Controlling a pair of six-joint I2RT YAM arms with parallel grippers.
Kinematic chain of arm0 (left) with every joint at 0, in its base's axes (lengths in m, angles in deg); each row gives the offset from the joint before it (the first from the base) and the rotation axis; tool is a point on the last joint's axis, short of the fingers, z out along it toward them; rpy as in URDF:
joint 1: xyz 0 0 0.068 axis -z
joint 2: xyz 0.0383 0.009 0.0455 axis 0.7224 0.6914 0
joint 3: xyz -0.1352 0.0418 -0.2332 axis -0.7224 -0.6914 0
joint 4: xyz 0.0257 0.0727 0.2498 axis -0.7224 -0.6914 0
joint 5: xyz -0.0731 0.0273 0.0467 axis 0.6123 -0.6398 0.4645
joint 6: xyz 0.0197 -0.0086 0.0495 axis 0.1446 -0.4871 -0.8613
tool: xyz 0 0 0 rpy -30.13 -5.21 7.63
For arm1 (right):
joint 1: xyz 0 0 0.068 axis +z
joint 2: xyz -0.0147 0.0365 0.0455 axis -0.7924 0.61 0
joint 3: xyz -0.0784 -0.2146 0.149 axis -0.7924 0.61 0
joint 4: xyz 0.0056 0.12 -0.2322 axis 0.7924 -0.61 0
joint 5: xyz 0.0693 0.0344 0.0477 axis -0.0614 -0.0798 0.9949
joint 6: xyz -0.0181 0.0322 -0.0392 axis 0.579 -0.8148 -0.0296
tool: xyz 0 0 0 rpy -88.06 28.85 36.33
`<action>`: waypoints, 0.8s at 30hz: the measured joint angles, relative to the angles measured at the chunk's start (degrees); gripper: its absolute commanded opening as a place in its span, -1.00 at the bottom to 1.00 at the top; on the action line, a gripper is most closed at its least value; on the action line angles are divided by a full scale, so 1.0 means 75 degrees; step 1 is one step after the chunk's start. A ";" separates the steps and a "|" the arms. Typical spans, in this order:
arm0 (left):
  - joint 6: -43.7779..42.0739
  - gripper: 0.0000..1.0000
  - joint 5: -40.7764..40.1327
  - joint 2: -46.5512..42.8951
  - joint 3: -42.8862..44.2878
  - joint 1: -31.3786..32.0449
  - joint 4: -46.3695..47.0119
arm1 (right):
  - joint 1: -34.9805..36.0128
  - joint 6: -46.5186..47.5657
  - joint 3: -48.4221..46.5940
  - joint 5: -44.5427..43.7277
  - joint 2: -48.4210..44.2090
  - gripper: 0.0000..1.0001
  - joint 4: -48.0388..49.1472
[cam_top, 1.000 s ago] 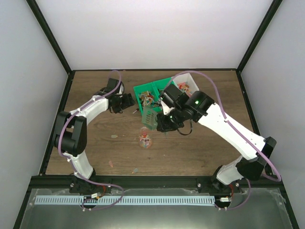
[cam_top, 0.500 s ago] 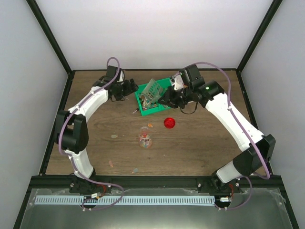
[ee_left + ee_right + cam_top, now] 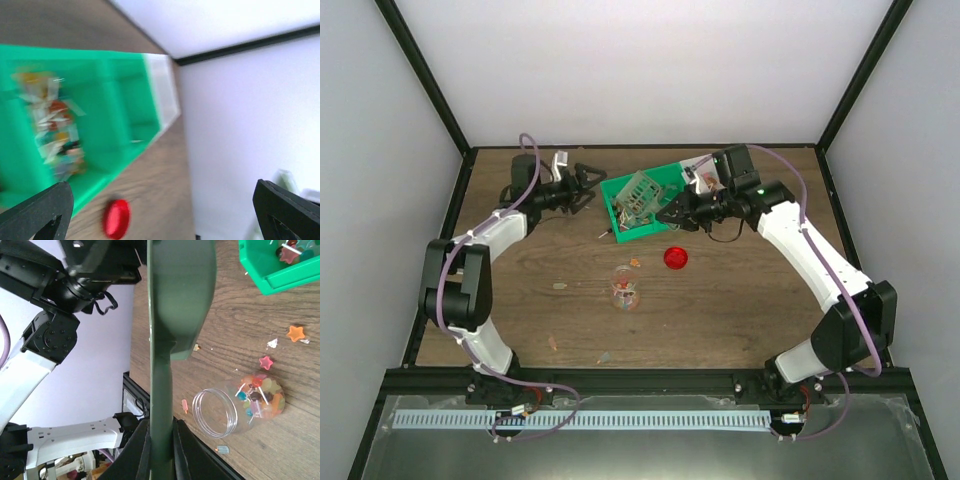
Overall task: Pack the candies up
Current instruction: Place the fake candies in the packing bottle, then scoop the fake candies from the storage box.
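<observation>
The candies (image 3: pixel 632 207) lie in a green bin (image 3: pixel 658 182); more fill the bottom of a clear jar (image 3: pixel 625 292) standing upright mid-table. My right gripper (image 3: pixel 673 213) is shut on the handle of the green slotted scoop (image 3: pixel 638 194), which is held over the bin. In the right wrist view the scoop handle (image 3: pixel 161 405) stands between the jaws of my right gripper (image 3: pixel 161 440), with the jar (image 3: pixel 235 407) and its candies (image 3: pixel 261 393) below. My left gripper (image 3: pixel 587 187) is open and empty just left of the bin. The blurred left wrist view shows bin candies (image 3: pixel 50 125).
A round red lid (image 3: pixel 675 258) lies on the table right of the jar; it also shows in the left wrist view (image 3: pixel 116 218). A white box (image 3: pixel 712 176) stands at the right end of the bin. Loose sweets (image 3: pixel 560 286) are scattered near the front, and star sweets (image 3: pixel 295 332) lie by the jar.
My right gripper has carried the scoop from near the jar back up over the green bin, uncovering the red lid. My left arm has swung back and left, its gripper pointing at the bin.
</observation>
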 measured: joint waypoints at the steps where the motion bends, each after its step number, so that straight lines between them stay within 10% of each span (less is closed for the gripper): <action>1: 0.0315 1.00 0.0303 -0.0023 -0.0047 0.0050 0.0673 | -0.0012 0.0035 0.0032 0.0076 0.0000 -0.99 0.0044; 7: 0.1428 0.95 0.1405 -0.0236 -0.0262 0.0335 0.3054 | -0.0012 0.0213 0.0044 0.0592 0.0009 -0.99 0.0289; 24: 0.0801 -0.44 0.2375 -0.0289 0.0058 0.0711 0.2798 | -0.0012 0.0344 0.0038 0.1093 0.0131 -0.99 0.0530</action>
